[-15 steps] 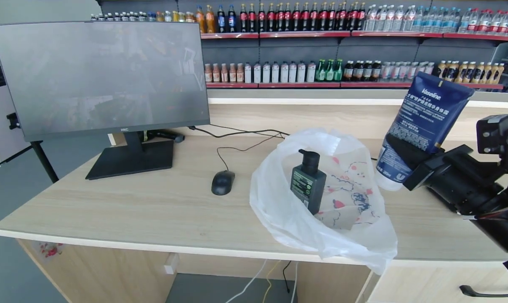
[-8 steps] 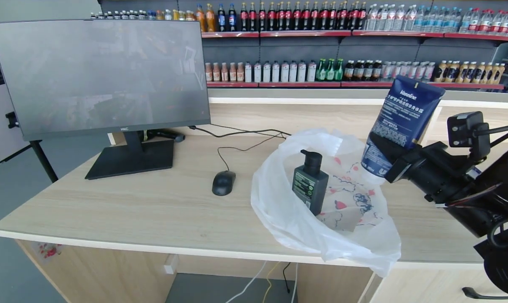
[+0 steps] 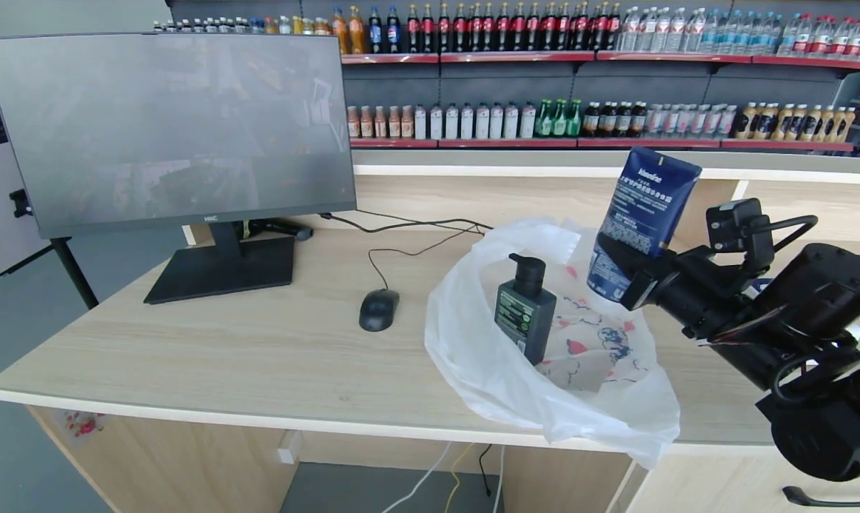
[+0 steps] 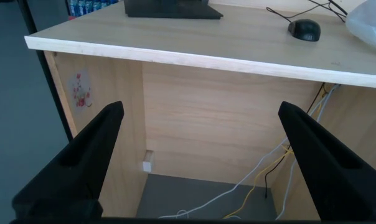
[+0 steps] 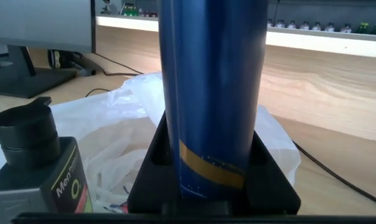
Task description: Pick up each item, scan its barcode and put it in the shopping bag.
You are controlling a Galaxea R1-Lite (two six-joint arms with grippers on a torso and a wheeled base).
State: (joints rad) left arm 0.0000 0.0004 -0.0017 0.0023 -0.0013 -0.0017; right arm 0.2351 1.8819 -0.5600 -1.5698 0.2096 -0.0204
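My right gripper (image 3: 633,281) is shut on a dark blue lotion tube (image 3: 640,221), cap end down, held above the right rim of the white plastic shopping bag (image 3: 515,385). In the right wrist view the blue tube (image 5: 213,93) stands between the black fingers (image 5: 150,162), over the bag (image 5: 126,124). A dark green pump bottle (image 3: 524,310) stands upright inside the bag, seen too as the pump bottle (image 5: 35,171). My left gripper (image 4: 200,155) hangs open below the table's front edge (image 4: 206,59), holding nothing.
A monitor (image 3: 173,128) on its stand occupies the table's back left, with a black mouse (image 3: 378,309) and cables beside it. Shelves of drink bottles (image 3: 579,35) line the back wall. Bare tabletop (image 3: 223,349) lies in front of the monitor.
My right arm has carried the blue tube leftward and lower, from beside the bag to above its right rim. The bag, pump bottle and left arm kept still.
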